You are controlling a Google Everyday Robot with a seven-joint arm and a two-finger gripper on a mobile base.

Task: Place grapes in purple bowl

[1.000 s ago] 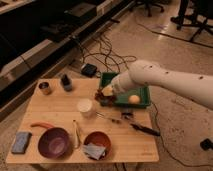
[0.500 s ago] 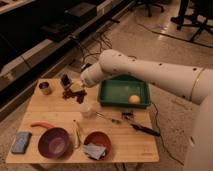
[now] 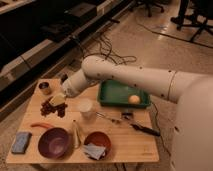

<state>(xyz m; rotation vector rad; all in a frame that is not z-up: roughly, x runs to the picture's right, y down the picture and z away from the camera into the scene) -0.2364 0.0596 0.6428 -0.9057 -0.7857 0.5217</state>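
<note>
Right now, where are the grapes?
The grapes hang from the gripper over the table's left half, above the purple bowl and left of the white cup.

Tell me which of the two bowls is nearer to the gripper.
The purple bowl, at the front left of the table. The gripper holds the grapes just behind it; the orange bowl lies further right.

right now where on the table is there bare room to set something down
Bare wood lies right of the orange bowl, below the green tray. Crowded: far left, where the gripper holds the grapes, and around the purple bowl.
</note>
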